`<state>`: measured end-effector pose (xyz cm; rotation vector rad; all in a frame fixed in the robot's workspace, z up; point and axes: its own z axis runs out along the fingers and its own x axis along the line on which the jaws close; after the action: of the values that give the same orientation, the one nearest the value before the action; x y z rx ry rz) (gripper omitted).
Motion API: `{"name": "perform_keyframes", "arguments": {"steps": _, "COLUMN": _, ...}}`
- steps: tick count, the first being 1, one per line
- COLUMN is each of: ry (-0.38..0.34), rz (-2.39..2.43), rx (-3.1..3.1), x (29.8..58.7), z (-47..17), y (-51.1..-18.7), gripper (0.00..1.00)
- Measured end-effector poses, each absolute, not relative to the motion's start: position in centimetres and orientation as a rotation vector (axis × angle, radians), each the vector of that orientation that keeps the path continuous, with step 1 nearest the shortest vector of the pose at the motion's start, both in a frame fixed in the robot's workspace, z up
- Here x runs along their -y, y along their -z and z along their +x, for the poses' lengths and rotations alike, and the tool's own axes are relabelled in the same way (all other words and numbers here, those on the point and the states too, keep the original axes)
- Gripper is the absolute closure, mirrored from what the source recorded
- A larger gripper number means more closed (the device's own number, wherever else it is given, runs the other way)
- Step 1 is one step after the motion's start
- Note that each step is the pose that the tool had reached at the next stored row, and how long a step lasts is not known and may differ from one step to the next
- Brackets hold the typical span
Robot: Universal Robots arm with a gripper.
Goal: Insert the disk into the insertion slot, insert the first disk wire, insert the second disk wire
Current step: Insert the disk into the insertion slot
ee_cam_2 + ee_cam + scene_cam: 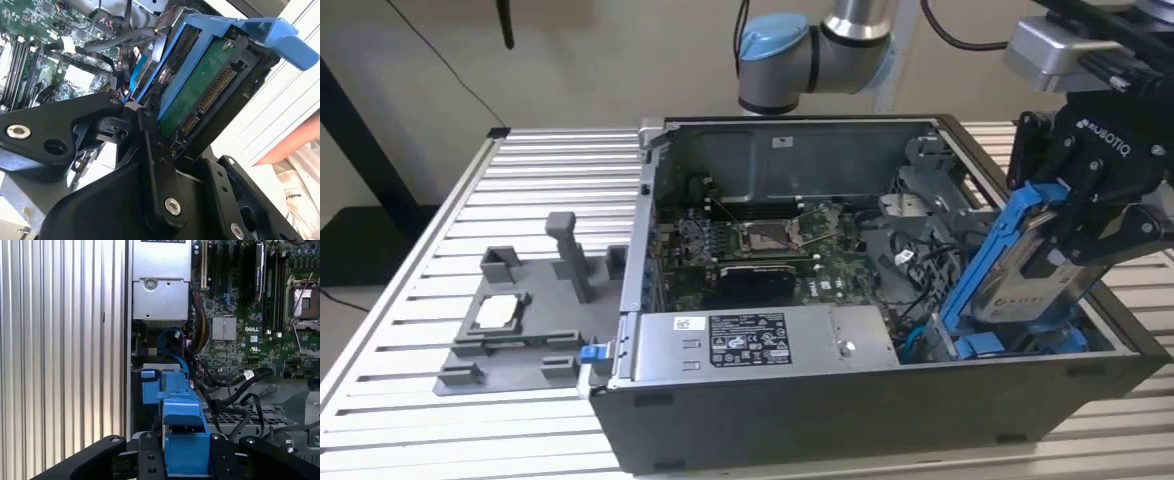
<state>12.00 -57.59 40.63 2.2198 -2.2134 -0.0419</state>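
Nearest to my wrist cameras is the one gripper (186,452). Its two black fingers (155,150) are pressed in from both sides on the blue carrier frame (184,432) of the one disk (200,95), so the disk is firmly in its hold. In the second wrist view the disk shows me its green circuit-board face and one row of gold connector contacts.

In the exterior view the disk stands steeply tilted, with its upper end leaning to the exterior view's right. Its lower end is down inside the one computer case (854,430), at the front corner on the exterior view's right. In the first wrist view the far end of the carrier sits at the dark insertion slot (144,407), just beside the case wall. I cannot tell how deep it has entered.

Just beside the slot lie several black cables (235,385) and one blue cable (170,337). Further on I count one grey power-supply box (761,340) and one motherboard (827,230), which carries one silver heat sink (223,328) and one processor socket (767,237).

Outside the case, to the exterior view's left, one grey fixture tray (520,345) lies on the slatted aluminium table (440,220), with one small flat silver piece (500,312) on it. Farthest away, behind the case, is one blue-capped arm joint (781,45).
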Motion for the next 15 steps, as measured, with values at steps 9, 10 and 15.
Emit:
{"name": "perform_keyframes", "arguments": {"steps": 9, "ry": 0.043, "rz": 2.220, "rx": 2.214, "x": 57.6, "z": 12.0, "y": -38.9, "gripper": 0.68}}
{"name": "perform_keyframes", "arguments": {"steps": 10, "ry": 0.043, "rz": 2.220, "rx": 2.213, "x": 57.6, "z": 12.0, "y": -38.8, "gripper": 0.68}}
{"name": "perform_keyframes", "arguments": {"steps": 15, "ry": 0.046, "rz": 2.221, "rx": 2.215, "x": 57.6, "z": 12.0, "y": -38.4, "gripper": 0.60}}
